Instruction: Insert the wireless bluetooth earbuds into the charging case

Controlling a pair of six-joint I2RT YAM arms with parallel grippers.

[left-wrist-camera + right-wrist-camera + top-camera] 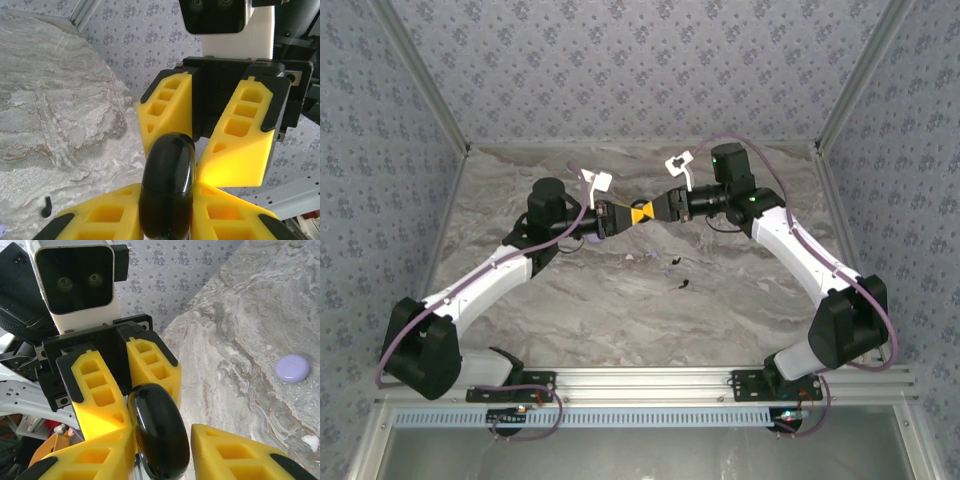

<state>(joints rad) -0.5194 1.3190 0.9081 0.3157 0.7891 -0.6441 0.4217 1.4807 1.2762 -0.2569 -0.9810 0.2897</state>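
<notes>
The glossy black charging case (167, 175) is held off the table at mid-height, closed, between both grippers. My left gripper (167, 200) is shut on it, with a yellow finger tight against each side. My right gripper (162, 435) faces it from the other end and stands open around the case (160, 435). One pad touches the case and a gap shows on the other side. The two grippers meet nose to nose (641, 213). A tiny black earbud (682, 286) lies on the marble below them, also in the left wrist view (46, 206). A tiny white piece (311, 441) lies on the table.
A lilac round disc (292, 368) lies flat on the marble table (570, 300), well to the left of the black earbud. Patterned walls with metal posts close in the back and sides. An aluminium rail (640, 380) runs along the near edge.
</notes>
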